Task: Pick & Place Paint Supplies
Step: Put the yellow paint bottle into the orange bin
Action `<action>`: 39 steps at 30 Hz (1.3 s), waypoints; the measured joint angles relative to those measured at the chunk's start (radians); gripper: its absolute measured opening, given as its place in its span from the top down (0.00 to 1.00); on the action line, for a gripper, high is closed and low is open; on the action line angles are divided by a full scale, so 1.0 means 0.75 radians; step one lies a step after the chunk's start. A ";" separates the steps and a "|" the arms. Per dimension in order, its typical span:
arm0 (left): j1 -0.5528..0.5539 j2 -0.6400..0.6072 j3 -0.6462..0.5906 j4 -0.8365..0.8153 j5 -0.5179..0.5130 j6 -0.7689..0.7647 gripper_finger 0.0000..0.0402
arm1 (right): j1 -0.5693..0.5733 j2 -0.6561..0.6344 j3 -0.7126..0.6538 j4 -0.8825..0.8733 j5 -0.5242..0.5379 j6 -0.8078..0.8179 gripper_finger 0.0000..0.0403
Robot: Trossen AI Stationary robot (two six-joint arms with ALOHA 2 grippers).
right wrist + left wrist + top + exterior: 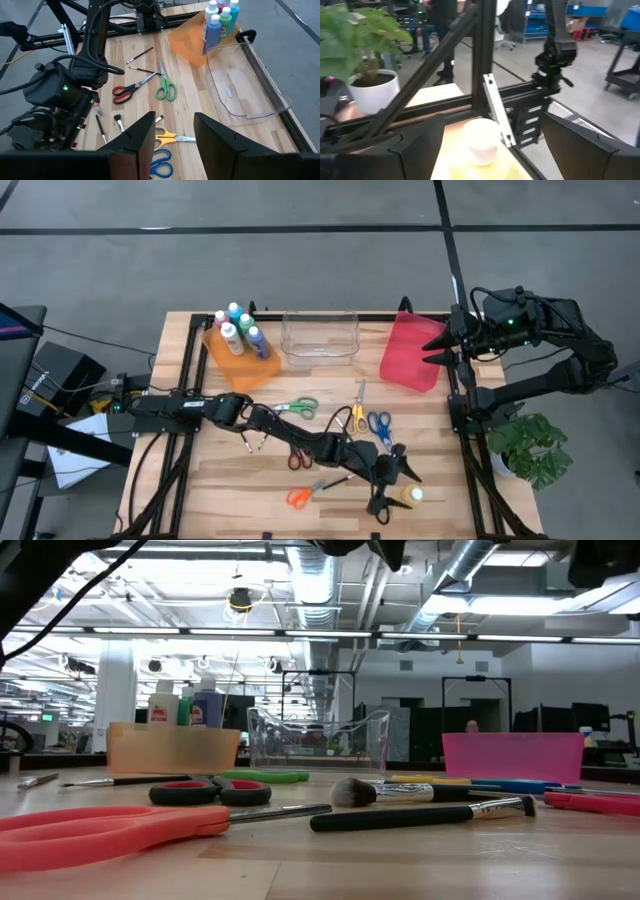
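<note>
The bench (200, 480) centre was crossed by the left arm (290, 435), with scissors (297, 408) and brushes (335, 482) scattered beside it. Bare wood was left at the near-left corner. The far edge was lined by three bins (320, 337).

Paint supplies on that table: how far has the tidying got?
Done: paint bottles stand in the orange bin. In hand: the left gripper, jaws open, hovers near a yellow bottle. Left: scissors and brushes lie on the table; the right gripper waits by the red bin.
</note>
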 joint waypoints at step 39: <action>0.003 0.144 0.255 -0.177 0.044 -0.007 0.35 | 0.000 0.000 0.000 0.002 -0.001 0.035 0.67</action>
